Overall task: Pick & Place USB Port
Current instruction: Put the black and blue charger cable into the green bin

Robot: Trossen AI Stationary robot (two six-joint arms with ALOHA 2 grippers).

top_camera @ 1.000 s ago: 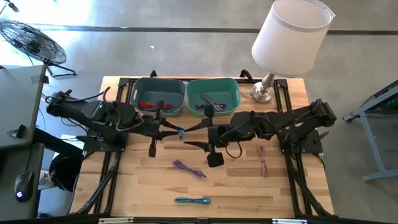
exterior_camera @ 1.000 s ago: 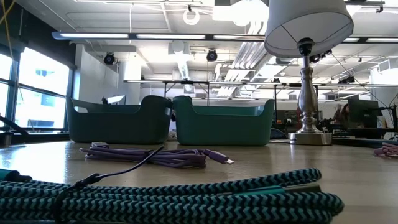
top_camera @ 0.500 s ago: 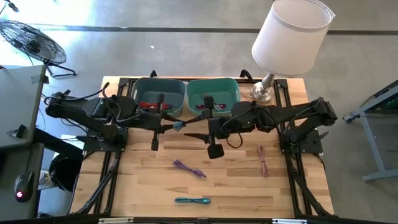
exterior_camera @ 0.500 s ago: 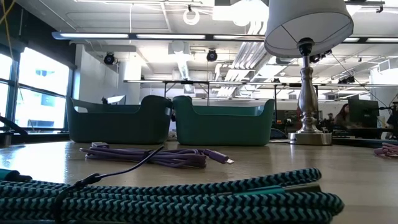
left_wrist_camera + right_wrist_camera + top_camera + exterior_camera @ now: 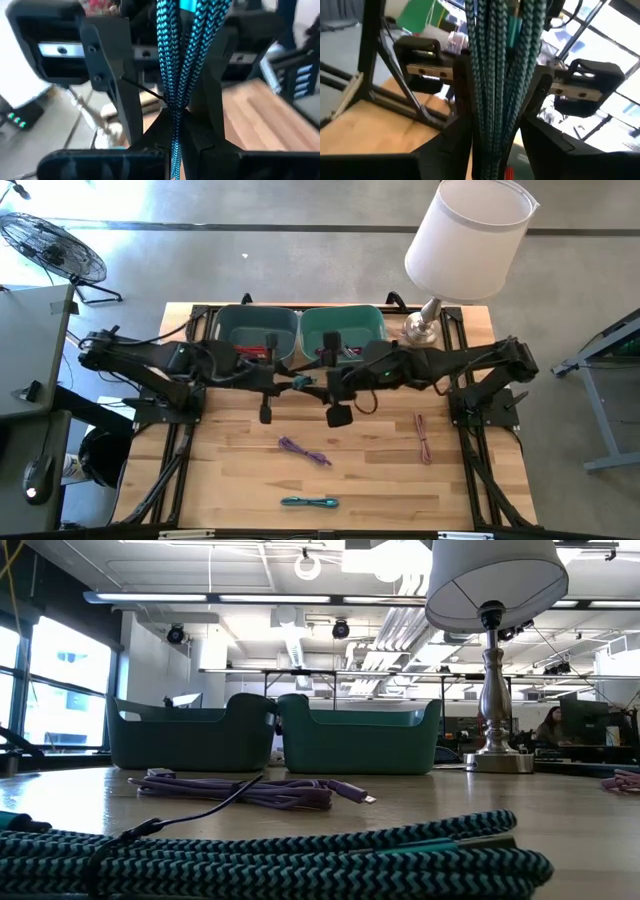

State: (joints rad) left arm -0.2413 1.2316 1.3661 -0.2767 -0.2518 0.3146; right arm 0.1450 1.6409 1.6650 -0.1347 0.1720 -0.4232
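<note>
wooden surface (image 5: 230, 480) carries, nearest, a teal cable (image 5: 309, 501), then a purple cable (image 5: 303, 450), with a pink cable (image 5: 423, 438) off to the right. farther back, over the front edge of two teal bins (image 5: 300, 335), both grippers meet. the left gripper (image 5: 290, 381) has its fingers clamped on a blue braided cable (image 5: 176, 75); the right gripper (image 5: 318, 377) has its fingers part open around a bundle of the same cable (image 5: 501, 65). a lamp (image 5: 462, 250) stands beyond the right bin.

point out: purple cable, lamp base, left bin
purple cable (image 5: 303, 451), high view, middle of the bundle.
lamp base (image 5: 420, 332), high view, its round metal foot.
left bin (image 5: 222, 328), high view, its left wall.
</note>
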